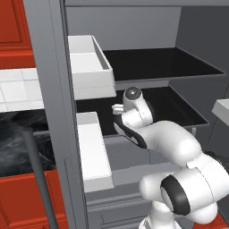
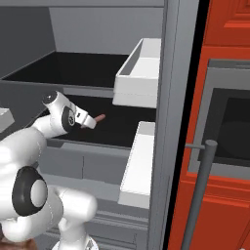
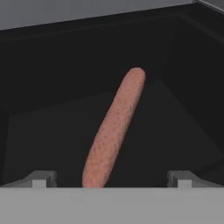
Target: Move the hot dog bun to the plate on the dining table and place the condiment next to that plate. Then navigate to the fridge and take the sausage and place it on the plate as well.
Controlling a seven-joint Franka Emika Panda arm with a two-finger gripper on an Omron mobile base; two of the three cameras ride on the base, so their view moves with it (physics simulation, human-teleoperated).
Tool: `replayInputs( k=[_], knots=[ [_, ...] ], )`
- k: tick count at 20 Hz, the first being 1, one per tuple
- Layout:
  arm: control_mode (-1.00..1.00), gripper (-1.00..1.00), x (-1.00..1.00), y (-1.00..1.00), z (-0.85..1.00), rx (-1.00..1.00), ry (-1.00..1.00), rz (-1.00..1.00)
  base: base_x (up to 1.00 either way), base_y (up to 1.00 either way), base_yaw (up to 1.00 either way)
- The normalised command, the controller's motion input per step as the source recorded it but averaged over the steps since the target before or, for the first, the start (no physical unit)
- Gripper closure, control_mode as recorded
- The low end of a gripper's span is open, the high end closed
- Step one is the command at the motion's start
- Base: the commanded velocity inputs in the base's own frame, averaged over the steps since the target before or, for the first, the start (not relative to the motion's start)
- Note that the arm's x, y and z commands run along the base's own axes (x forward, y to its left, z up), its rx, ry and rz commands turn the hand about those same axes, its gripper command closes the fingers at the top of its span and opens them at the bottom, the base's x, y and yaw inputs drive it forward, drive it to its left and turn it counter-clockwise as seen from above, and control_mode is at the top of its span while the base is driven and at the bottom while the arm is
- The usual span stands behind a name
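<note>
1. The fridge (image 1: 147, 27) stands open in front of the robot, its grey walls framing dark shelves, with pale door bins (image 1: 91, 67) at the side
2. The arm reaches into the lower of the two dark shelves (image 2: 122, 122) seen in the base views
3. In the hand view the sausage (image 3: 114, 127) lies on the dark shelf floor, running from near the bottom edge up and away to the right; its near end sits between the two fingertips (image 3: 41, 178), closer to the left one
4. The gripper (image 3: 111, 179) has its jaws wide apart, one tip at each side of the sausage, neither touching it
5. The right base view shows just the far tip of the sausage (image 2: 100, 117) poking out past the hand (image 2: 83, 118); the left base view hides the sausage behind the wrist (image 1: 134, 107)
6. The left base view alone shows a strip of black veined marble (image 1: 13, 143) and red cabinet fronts (image 1: 18, 197) beyond the open door; the right base view has a red cabinet (image 2: 224, 19) and a grey handle bar (image 2: 200, 190)
</note>
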Motion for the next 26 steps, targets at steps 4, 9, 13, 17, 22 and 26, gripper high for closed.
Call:
replayInputs(
  k=[4,9,13,17,22,26],
  knots=[
    [-1.00,-1.00,0.40,-0.01,-0.19,0.00,0.01,0.00,0.00,0.00,0.00],
    [-1.00,-1.00,0.42,0.00,-0.19,0.01,0.00,0.00,0.00,0.00,0.00],
    [-1.00,-1.00,0.32,0.00,-0.19,0.01,0.00,0.00,0.00,0.00,0.00],
    [-1.00,-1.00,0.09,-0.03,-0.25,0.01,0.00,0.00,0.00,0.00,0.00],
    [-1.00,-1.00,0.00,-0.04,-0.35,0.03,0.00,0.00,0.00,0.00,0.00],
    [-1.00,1.00,0.00,-0.04,-0.38,0.02,0.00,0.00,0.00,0.00,0.00]
  ],
)
